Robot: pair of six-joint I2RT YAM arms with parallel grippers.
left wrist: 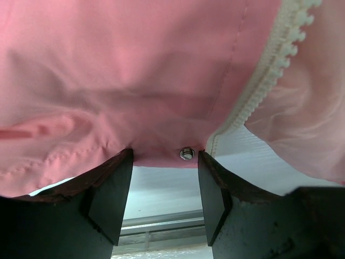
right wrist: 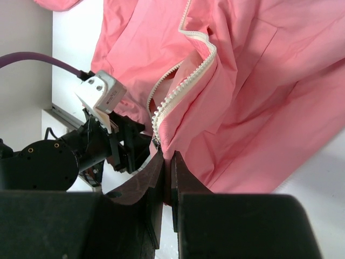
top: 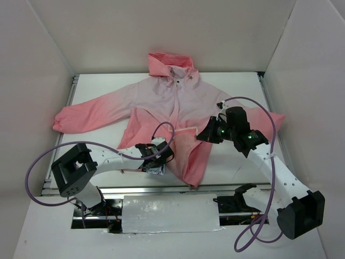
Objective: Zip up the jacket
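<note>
Jacket: flat on table, hood far, front open; step judged as gathering the zipper ends at the near hem.
Right gripper pinched on the right panel's zipper edge; left gripper apart, hem and snap between its jaws. Next: left closes, ends align.

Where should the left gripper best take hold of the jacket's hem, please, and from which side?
Probably the hem corner of the jacket at the metal snap, beside the zipper teeth, approached from the hem's free edge: the thin corner there lines up with the open left gripper.
</note>
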